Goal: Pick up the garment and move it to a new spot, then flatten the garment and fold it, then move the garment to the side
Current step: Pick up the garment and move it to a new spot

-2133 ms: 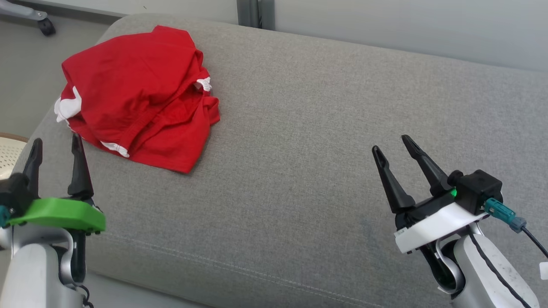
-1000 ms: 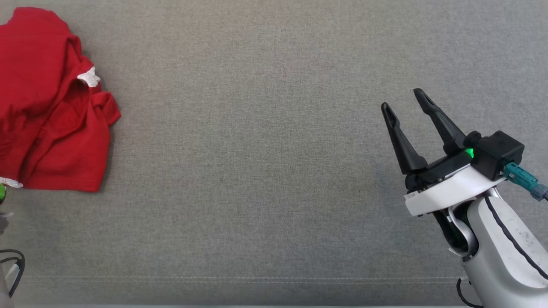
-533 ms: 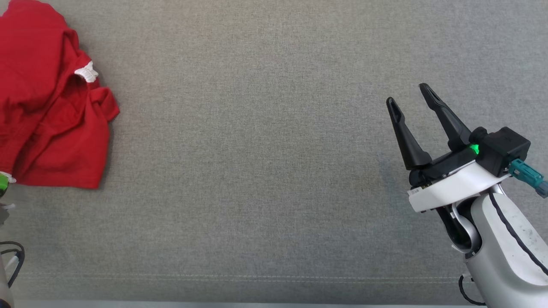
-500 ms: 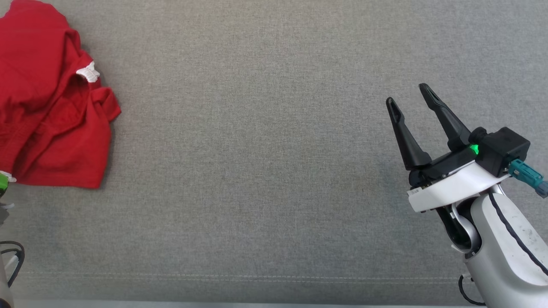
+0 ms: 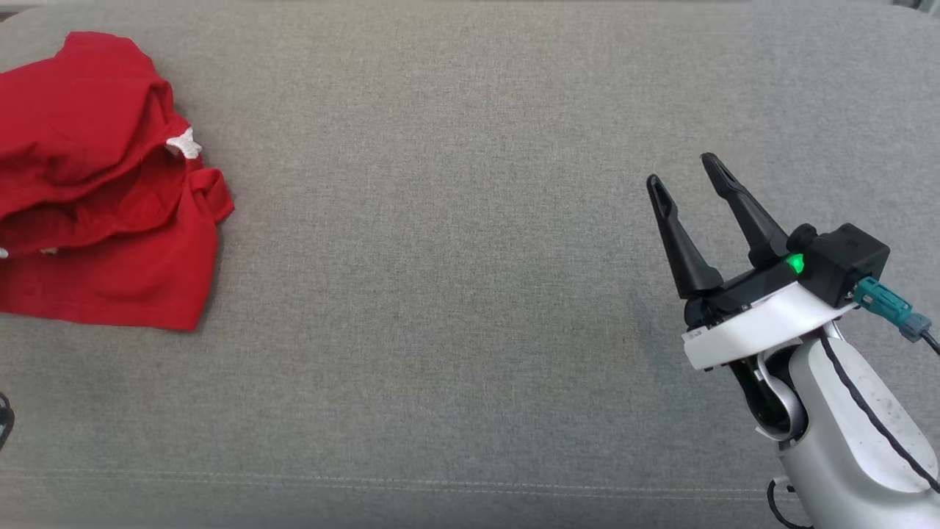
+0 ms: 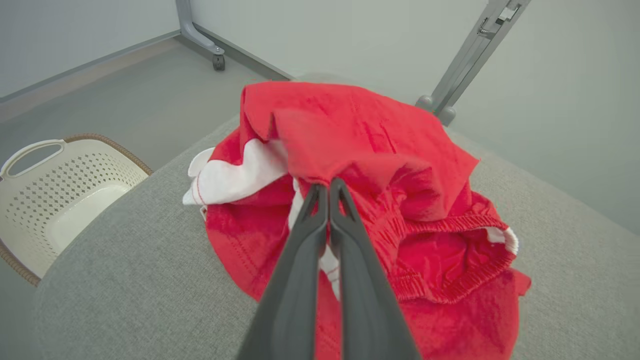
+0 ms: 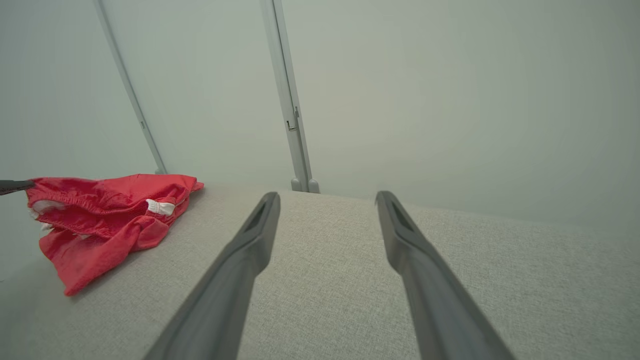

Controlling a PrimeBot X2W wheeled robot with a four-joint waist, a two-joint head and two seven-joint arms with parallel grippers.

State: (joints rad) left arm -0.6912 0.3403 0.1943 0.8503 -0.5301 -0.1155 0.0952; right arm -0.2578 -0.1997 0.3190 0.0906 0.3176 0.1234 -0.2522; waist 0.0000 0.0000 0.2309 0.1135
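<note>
The garment [image 5: 103,191] is a crumpled red piece with white trim, lying at the left end of the grey cushion [image 5: 455,308]. In the left wrist view my left gripper [image 6: 327,187] is shut on a fold of the garment [image 6: 380,145], and the pinched top layer stands raised above the rest. Far to the right, my right gripper [image 5: 683,173] hovers open over bare cushion with nothing between its fingers. The right wrist view shows the garment [image 7: 110,215] at its left, well away from the right gripper [image 7: 327,200].
A white perforated basket [image 6: 55,190] stands on the floor beside the cushion's left end. Grey metal frame legs [image 6: 200,30], one with a caster, stand by the pale wall behind. The cushion's front seam [image 5: 440,485] runs near the bottom.
My left gripper has shut on a fold of the garment and its top layer has risen. The head camera has shifted slightly. The right gripper stays open.
</note>
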